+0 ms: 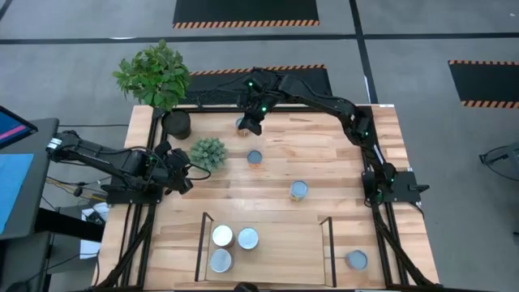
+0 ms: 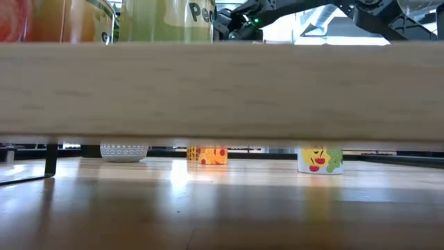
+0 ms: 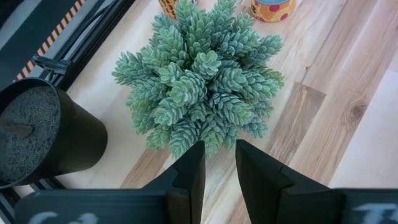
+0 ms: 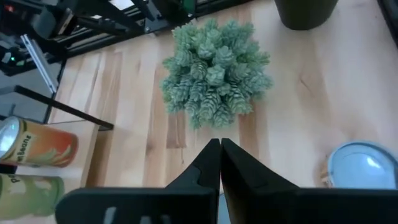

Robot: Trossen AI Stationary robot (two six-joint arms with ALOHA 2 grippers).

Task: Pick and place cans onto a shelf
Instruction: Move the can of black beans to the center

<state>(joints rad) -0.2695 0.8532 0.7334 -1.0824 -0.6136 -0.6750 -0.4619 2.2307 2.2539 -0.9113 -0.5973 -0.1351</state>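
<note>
Now, the Can at the Far Edge, With My Right Claw Pinched Shut

The nearest can (image 4: pixel 360 167) sat just beside my right claw (image 4: pixel 219 143), not between the fingers. It looked like a short, stiff metal tin with a smooth round top and a paper label. I judged it light but slick. The sensible hold was across the middle of its side wall, fingers square to it, since a grip on the rim would likely slip.

My right claw was pressed together with barely a sliver between the fingers, and it held and touched nothing. It would have had to spread before it could take that can. It hung over the far edge of the table (image 1: pixel 340 146), pointing toward the small spiky plant (image 4: pixel 214 71) and the black pot (image 4: pixel 305 12) beyond.

My left claw (image 3: pixel 219 144) waited at the left side of the table, fingers spread with a clear gap, empty, just short of the same spiky plant.

Farther off, a second can (image 1: pixel 255 157) and a third can (image 1: pixel 299 191) stood apart on the bare wood, with another can (image 1: pixel 355 259) outside the right bracket. Also far from my right claw, the shelf (image 1: pixel 284 243) carried three cans (image 1: pixel 222 236) grouped at its left end.
</note>
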